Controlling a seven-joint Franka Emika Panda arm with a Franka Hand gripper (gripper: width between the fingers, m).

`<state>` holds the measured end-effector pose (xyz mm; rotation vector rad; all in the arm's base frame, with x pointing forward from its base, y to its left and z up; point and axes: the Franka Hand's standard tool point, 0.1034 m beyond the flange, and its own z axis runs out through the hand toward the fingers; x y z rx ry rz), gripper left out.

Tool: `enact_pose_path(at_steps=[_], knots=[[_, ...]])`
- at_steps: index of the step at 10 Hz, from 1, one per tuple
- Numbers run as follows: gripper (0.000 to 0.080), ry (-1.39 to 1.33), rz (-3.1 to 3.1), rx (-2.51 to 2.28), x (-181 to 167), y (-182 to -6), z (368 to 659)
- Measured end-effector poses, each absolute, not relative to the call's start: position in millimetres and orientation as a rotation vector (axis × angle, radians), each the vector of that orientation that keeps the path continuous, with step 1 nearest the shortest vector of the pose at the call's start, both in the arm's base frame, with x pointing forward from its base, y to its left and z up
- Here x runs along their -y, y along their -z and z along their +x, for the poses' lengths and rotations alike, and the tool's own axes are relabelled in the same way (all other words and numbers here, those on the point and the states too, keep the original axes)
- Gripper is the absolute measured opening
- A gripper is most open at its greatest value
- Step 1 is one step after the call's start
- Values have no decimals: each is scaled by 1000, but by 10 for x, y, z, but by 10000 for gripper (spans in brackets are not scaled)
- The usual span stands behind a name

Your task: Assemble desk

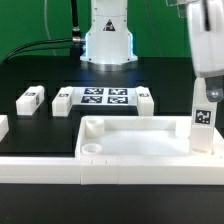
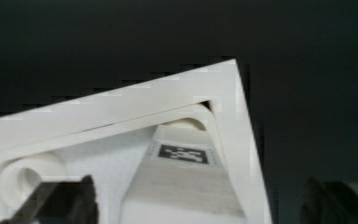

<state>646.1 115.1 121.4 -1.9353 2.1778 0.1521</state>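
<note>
The white tabletop slab (image 1: 130, 152) lies rim up near the table's front. A square white leg (image 1: 204, 125) with a black-and-white tag stands upright in its corner on the exterior view's right. My gripper (image 1: 207, 95) hangs right over that leg's top. In the wrist view the tagged leg (image 2: 190, 165) runs up between my two dark fingers (image 2: 60, 200), and a gap shows on each side of it. The gripper (image 2: 197, 208) is open and straddles the leg without clamping it. The slab's corner (image 2: 149, 105) with its round socket lies beneath.
Three loose legs (image 1: 32, 98) (image 1: 62, 101) (image 1: 145, 101) lie flat around the marker board (image 1: 105, 97) at the back. Another white piece (image 1: 3, 127) sits at the exterior view's left edge. A long white border bar (image 1: 90, 172) runs along the front, and the arm's base (image 1: 108, 45) stands behind.
</note>
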Motion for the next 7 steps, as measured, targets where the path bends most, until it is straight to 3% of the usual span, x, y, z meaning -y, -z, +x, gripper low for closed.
enact_pose_path(at_steps=[7], knots=[[649,-63,-2606,-1387,-1122,-1227,6424]])
